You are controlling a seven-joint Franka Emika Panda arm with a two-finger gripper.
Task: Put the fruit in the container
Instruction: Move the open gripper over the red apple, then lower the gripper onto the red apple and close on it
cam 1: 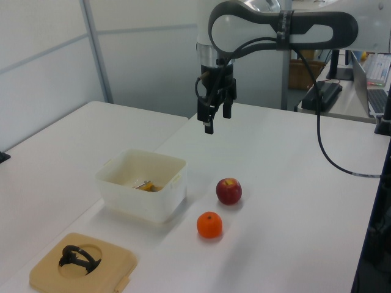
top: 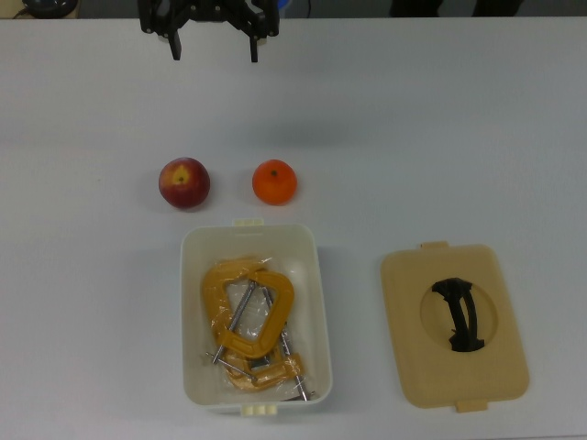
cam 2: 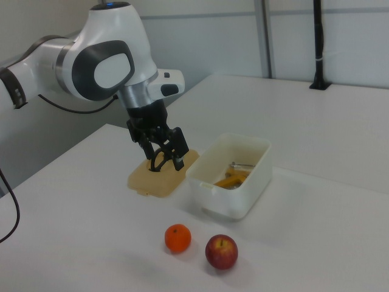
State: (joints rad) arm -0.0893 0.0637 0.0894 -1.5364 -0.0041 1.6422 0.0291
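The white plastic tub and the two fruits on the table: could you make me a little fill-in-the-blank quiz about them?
1. The white rectangular plastic tub already holds yellow metal ____.
2. The dark red apple and the bright orange mandarin lie on the white ____, outside the tub.
3. The flat tan lid with a black handle lies ____ the tub, not on it.
4. The black pincer holds ____.

Missing words: clamps; table; beside; nothing

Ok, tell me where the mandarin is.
In the top view the mandarin sits on the table just above the white tub, to the right of the apple, touching neither.
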